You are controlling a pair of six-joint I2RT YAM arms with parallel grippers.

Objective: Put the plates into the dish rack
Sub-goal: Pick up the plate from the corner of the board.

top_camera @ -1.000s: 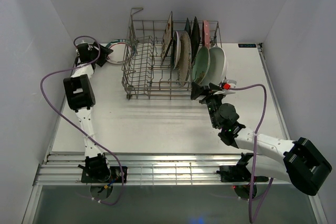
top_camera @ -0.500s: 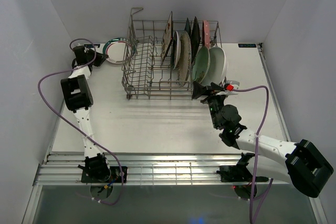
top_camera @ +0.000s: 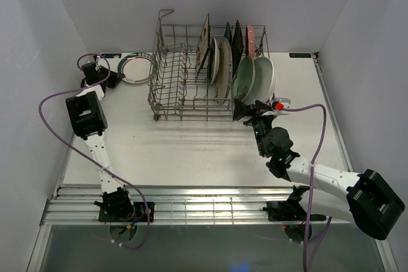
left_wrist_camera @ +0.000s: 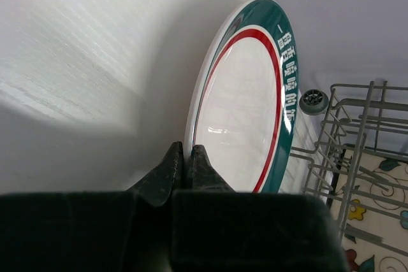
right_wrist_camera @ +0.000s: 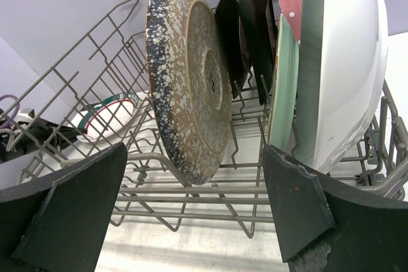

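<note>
plates (top_camera: 245,78) in the dish rack (top_camera: 167,88); lone plate (top_camera: 135,68) left of it

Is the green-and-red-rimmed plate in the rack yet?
Out. The plate is outside the dish rack, on its left, rim pinched by the left gripper.

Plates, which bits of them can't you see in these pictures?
- Top view: plates in the rack stand edge-on and overlap, hiding their faces.
- Right wrist view: the speckled plate covers the dark plates behind; the top edge cuts off the white plate.
- Left wrist view: the left gripper hides the lower part of the rimmed plate.
</note>
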